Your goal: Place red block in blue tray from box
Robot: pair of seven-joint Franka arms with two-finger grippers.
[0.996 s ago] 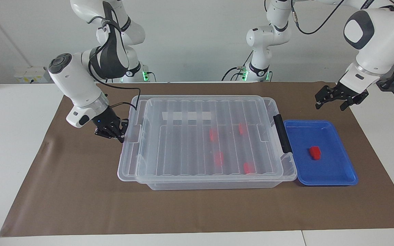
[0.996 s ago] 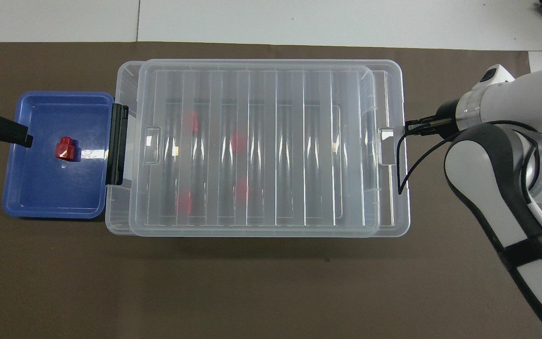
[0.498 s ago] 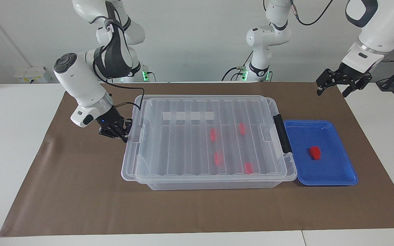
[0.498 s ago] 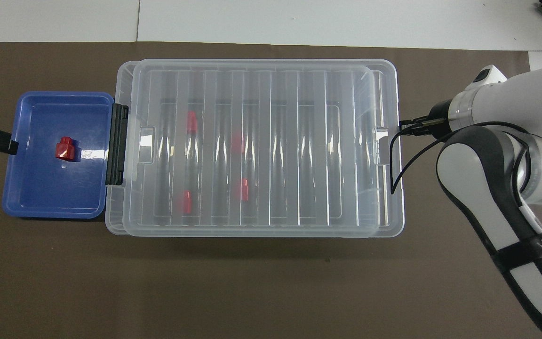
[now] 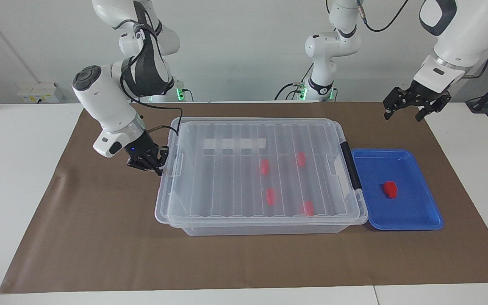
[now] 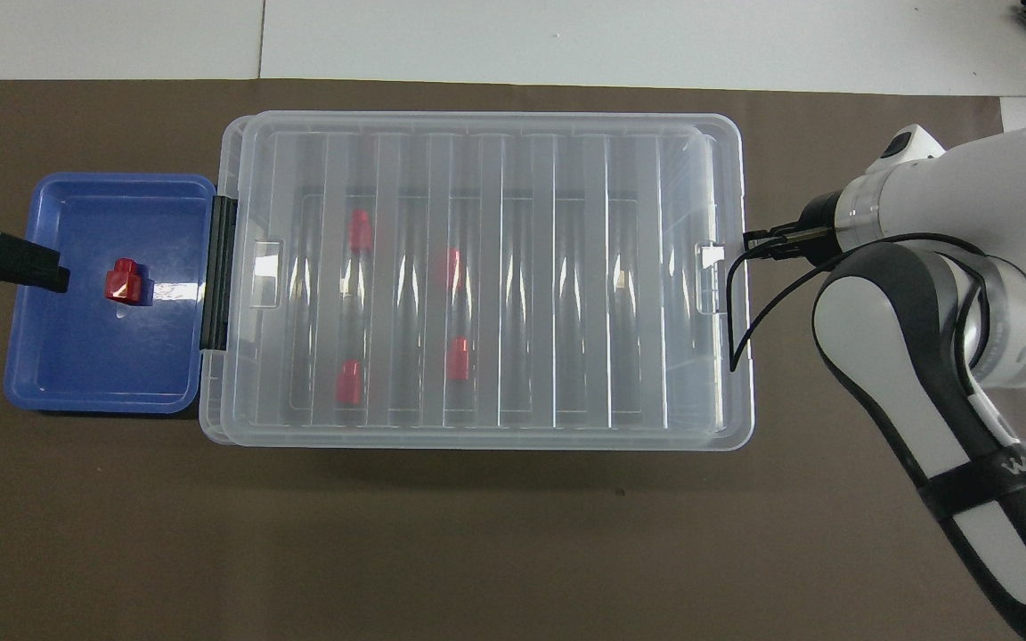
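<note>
The right end effector (image 5: 147,162) sits low at the short edge of the large clear plastic box (image 5: 265,228) toward the right arm's end of the worktop, its dark fingertips against the rim of the ribbed transparent lid (image 5: 244,169); whether they are clamped on the rim or merely touching it cannot be told. Out from that end effector, away from the box, the brown paper-covered worktop (image 5: 100,237) lies bare. The lid lies across the box's whole top, its edges close to the box's rim on every side. Through it four small red blocks show inside the box, all well away from the right end effector, in the half toward the black side latch (image 5: 350,165). The latch end of the box stands just beside the shallow glossy blue plastic tray (image 5: 422,220). One small bright red plastic block (image 5: 390,189) lies in this tray, near its middle, apart from every wall. The left end effector (image 5: 416,106) hangs in the air with its fingers spread apart and nothing between them, over the worktop by the tray's edge, with the tray and its block below it.
</note>
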